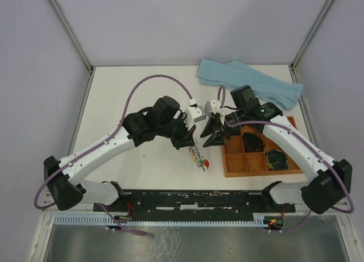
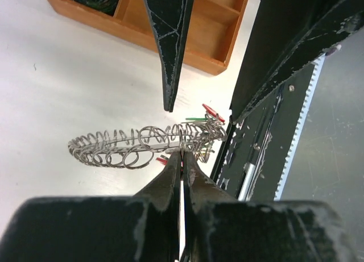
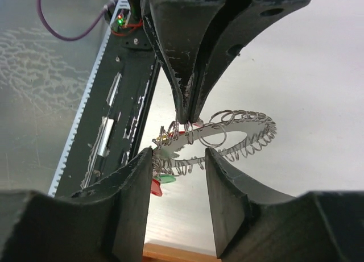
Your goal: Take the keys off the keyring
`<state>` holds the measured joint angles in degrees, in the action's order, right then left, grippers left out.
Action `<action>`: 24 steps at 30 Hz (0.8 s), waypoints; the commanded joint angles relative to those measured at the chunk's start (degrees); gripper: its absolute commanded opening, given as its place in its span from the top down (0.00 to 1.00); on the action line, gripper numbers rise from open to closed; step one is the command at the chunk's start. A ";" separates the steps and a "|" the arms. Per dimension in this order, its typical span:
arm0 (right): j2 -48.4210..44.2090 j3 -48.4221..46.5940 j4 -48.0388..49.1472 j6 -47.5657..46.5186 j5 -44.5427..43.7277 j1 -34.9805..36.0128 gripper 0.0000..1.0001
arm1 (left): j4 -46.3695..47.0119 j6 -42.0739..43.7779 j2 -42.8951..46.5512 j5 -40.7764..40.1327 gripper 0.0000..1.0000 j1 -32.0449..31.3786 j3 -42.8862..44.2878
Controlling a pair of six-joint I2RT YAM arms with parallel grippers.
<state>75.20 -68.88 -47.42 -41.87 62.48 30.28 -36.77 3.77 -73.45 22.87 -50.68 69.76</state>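
The keyring point(image 2: 122, 147), a silvery ring fringed with many small wire loops, is pinched at one loop by my left gripper point(image 2: 182, 153), which is shut on it. From above, the keyring point(image 1: 197, 154) hangs below my left gripper point(image 1: 192, 142), with a red key point(image 1: 206, 165) at its low end. Red point(image 2: 211, 111) and green point(image 2: 195, 119) keys cluster at one end of the ring. My right gripper point(image 3: 179, 159) is open with the keyring point(image 3: 244, 131) just beyond its fingertips. The red key point(image 3: 154, 187) and green key point(image 3: 167, 178) sit beside its left finger point(image 3: 136, 182). Nothing is held between its fingers.
A wooden compartment tray point(image 1: 233, 172) stands just right of the grippers, with dark coiled bundles point(image 1: 253, 141) in its cells. Its rim point(image 2: 193, 58) lies to the right of the ring. A blue towel point(image 1: 250, 83) lies at the back right. A black rail point(image 1: 193, 200) runs along the near edge.
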 commanded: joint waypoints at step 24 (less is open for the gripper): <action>1.03 9.51 26.34 20.78 16.18 -1.50 0.58 | -1.27 5.69 1.47 2.67 0.97 0.97 5.11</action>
<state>77.19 -57.52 -16.45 -14.24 74.56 26.98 -43.88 8.21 -74.37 22.74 -50.19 74.52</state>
